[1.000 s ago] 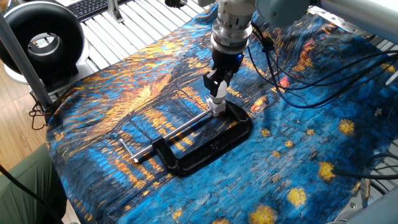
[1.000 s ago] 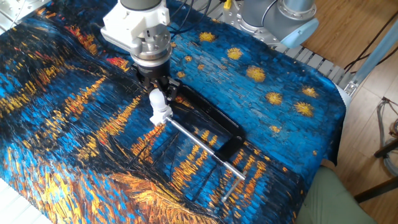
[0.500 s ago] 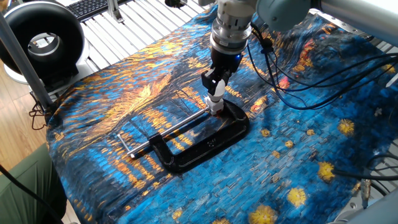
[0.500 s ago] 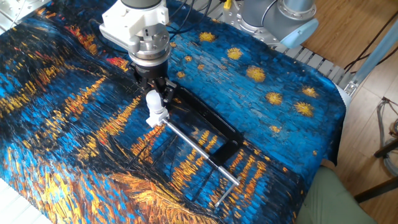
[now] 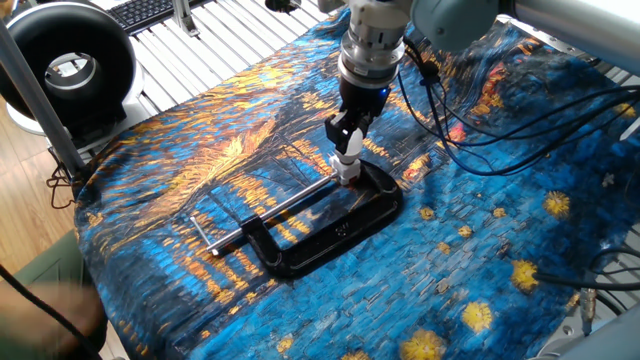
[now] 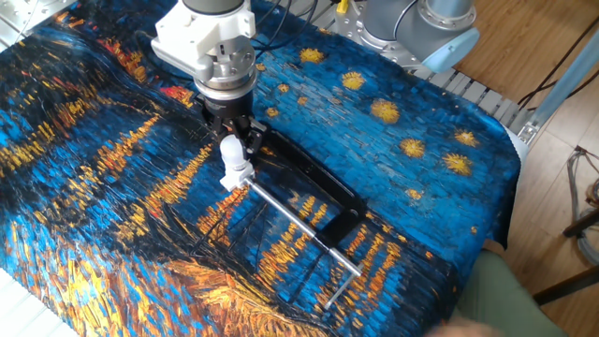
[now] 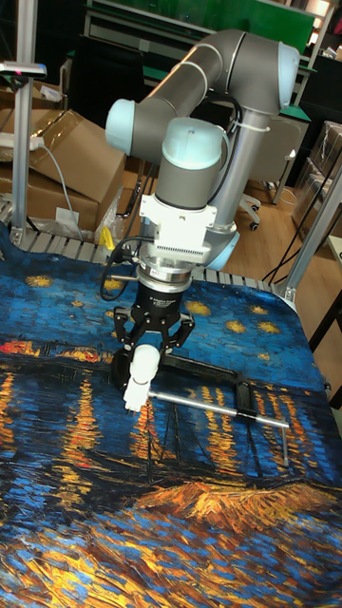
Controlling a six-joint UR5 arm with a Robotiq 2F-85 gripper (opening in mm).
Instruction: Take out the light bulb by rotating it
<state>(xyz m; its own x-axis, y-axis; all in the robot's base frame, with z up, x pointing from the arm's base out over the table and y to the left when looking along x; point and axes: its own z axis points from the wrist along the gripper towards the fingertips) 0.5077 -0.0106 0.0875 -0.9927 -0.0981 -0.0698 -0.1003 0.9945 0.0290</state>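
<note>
Little has shifted over the last half second: arm, bulb and clamp keep nearly the same positions, though a second ago the clamp lay slightly further along the cloth. The grey-and-blue UR5 arm's black two-finger gripper (image 5: 347,143) (image 6: 234,145) (image 7: 149,359) points straight down, its jaws pinching the small white frosted light bulb (image 5: 347,157) (image 6: 232,155) (image 7: 142,369) by its round globe. Just below the bulb, the short white socket (image 5: 349,177) (image 6: 236,178) (image 7: 134,397) sits at one end of the large black metal C-clamp (image 5: 330,232) (image 6: 318,180) (image 7: 204,372); whether the bulb's neck is seated in the socket or has come loose cannot be told. The clamp lies flat on the blue-and-orange starry-night patterned cloth (image 5: 500,220) (image 6: 84,140) (image 7: 171,513). From the socket end, the clamp's silver steel screw rod (image 5: 270,207) (image 6: 299,229) (image 7: 214,404) runs out alongside the black frame and ends in a thin crossbar handle past the clamp's far jaw. Well away from the clamp, beyond the cloth's edge, stands a round black fan (image 5: 68,68) in the one fixed view. Behind the clamp in the tall view, brown cardboard boxes (image 7: 71,157) sit past the table.
</note>
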